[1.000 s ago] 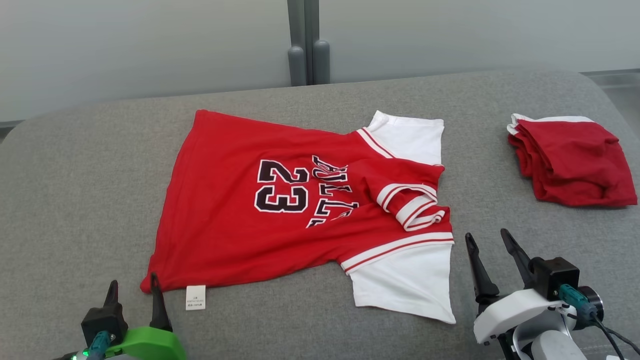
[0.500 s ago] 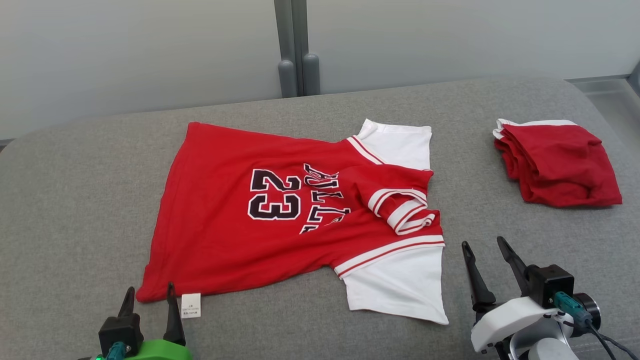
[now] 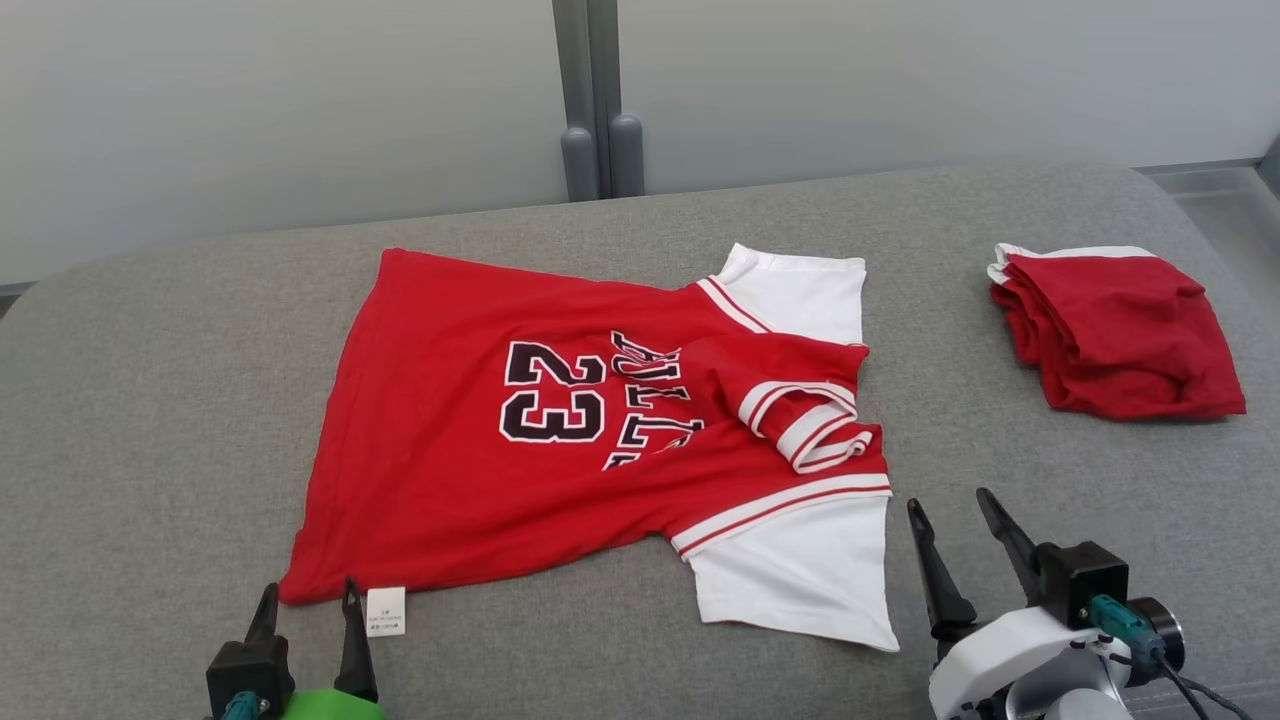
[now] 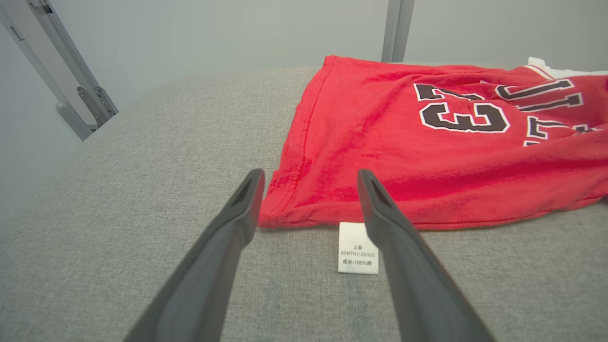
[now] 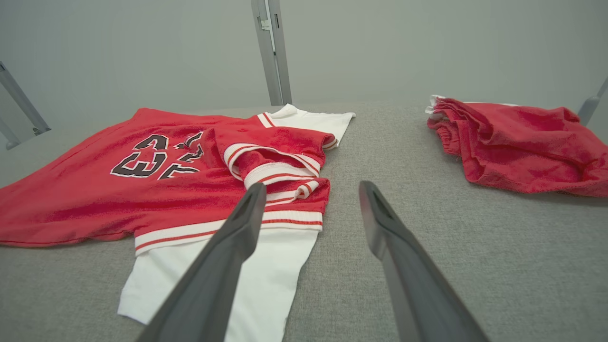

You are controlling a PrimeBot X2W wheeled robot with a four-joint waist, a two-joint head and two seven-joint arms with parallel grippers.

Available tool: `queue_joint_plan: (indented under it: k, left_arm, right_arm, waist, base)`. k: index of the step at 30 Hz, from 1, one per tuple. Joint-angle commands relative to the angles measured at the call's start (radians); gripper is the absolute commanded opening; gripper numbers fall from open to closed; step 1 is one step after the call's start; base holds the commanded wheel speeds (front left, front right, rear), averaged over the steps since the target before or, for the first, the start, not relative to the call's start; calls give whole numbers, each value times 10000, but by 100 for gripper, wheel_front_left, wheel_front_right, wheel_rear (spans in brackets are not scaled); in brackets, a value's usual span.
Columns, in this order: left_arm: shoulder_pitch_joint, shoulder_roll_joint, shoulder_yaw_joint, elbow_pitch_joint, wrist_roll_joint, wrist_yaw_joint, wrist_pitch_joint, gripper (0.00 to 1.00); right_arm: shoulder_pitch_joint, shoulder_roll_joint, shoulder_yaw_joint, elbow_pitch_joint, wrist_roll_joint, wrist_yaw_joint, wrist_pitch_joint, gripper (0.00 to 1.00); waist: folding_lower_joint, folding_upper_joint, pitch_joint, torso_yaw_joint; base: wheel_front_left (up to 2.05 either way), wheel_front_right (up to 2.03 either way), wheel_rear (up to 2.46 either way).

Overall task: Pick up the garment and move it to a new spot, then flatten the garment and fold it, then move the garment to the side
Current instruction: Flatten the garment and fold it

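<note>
l gripper (image 3: 310,587) spread, empty, tips at near hem corner of the red 23 jersey (image 3: 480,470), by its white label (image 3: 386,611). r gripper (image 3: 948,500) spread, empty, beside the white sleeve (image 3: 800,580). jersey lies mid grey cushion (image 3: 150,400). farther right, folded red garment (image 3: 1120,330).

A red fabric jersey (image 3: 450,480) with white short sleeves lies spread out, front up, in the middle of a grey upholstered cushion (image 3: 150,400). It lies sideways, with its hem toward the left edge and its neck toward the right. A black "23" (image 3: 550,405) outlined in white marks the chest. The striped neckline (image 3: 810,415) is rumpled and folded over. A white care label (image 3: 386,611) sticks out at the near hem corner.
</note>
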Motion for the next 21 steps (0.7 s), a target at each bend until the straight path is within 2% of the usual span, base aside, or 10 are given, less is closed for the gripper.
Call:
queue_joint_plan:
  k: [1, 8, 21]
  left_arm:
    - [148, 41, -12, 36, -35, -23, 3, 100]
    - [61, 41, -195, 204, -92, -68, 3, 100]
    - [-444, 41, -331, 474, -276, -13, 3, 100]
  right_arm:
    - [158, -6, 97, 140, 78, -19, 2, 100]
    - [79, -12, 843, 1335, 169, -20, 1, 100]
    - [-655, 25, 1013, 3551, -445, -20, 15, 100]
  waist:
    - [0, -1, 19, 20]
    - [0, -1, 188, 286]
    - [0, -1, 878, 637]
  base:
    - [0, 0, 0]
    - [0, 0, 0]
    - [0, 0, 0]
